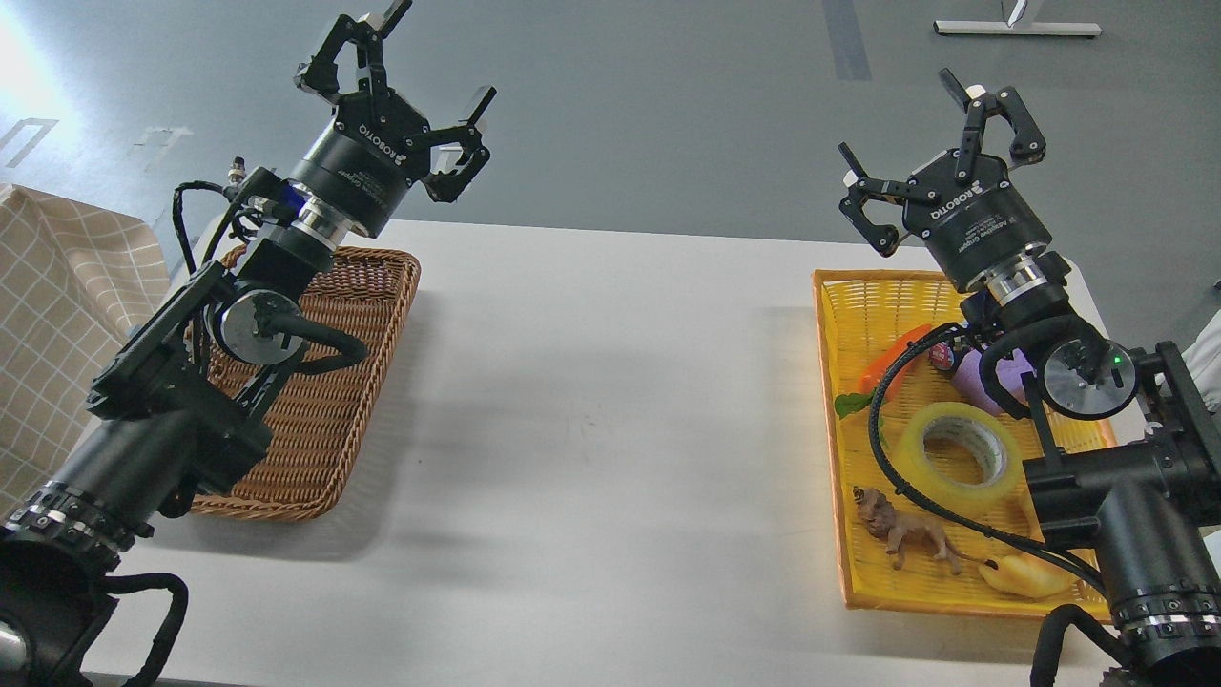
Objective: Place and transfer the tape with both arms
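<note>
On white table (591, 401): tape (962, 460) flat in yellow basket (849, 315), right side. Left gripper (405, 81) and right gripper (930, 143) raised, jaws spread, grasping nothing.

Tape (962, 458) flat in yellow basket (845, 401)

A table (610, 401) spans the view; a wicker basket (367, 315) sits on its left side, a tray (830, 401) on its right, well apart; in the tray the tape (957, 460) lies flat near the middle; a carrot toy (892, 355) lies behind it, a lion figure (901, 530) in front of it, a yellow fruit toy (1025, 575) right of the lion; the left gripper (410, 86) is raised above the basket's far end, the right gripper (930, 153) above the tray's far end; a cloth (57, 286) lies left of the basket.
</note>
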`<action>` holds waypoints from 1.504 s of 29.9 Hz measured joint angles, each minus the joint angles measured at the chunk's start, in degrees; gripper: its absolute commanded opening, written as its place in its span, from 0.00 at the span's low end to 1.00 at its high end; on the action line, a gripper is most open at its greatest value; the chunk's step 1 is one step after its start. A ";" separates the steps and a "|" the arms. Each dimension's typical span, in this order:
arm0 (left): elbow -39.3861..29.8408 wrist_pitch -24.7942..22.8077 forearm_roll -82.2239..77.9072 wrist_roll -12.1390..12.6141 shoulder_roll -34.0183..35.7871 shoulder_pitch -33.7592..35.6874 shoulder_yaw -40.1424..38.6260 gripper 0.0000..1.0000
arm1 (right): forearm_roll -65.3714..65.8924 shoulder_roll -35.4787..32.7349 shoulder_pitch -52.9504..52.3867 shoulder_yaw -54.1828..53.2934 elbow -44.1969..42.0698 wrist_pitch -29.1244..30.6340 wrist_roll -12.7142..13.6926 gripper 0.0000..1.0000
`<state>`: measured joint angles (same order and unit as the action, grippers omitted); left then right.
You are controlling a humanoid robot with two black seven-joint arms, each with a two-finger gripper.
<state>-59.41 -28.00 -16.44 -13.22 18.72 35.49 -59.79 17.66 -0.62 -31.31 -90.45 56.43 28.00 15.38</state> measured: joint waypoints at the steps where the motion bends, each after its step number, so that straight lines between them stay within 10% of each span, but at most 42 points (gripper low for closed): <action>1: 0.00 0.00 0.00 0.05 0.00 -0.02 0.06 0.98 | 0.00 0.00 0.01 0.01 -0.01 0.00 0.00 1.00; 45: -0.18 0.00 0.00 -0.31 -1.38 0.02 -0.50 0.98 | 0.10 -0.58 -0.04 0.81 0.77 0.00 0.00 1.00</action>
<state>-59.59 -28.00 -16.44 -13.53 17.33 35.51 -60.29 17.76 -1.20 -31.34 -89.64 57.21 28.00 15.38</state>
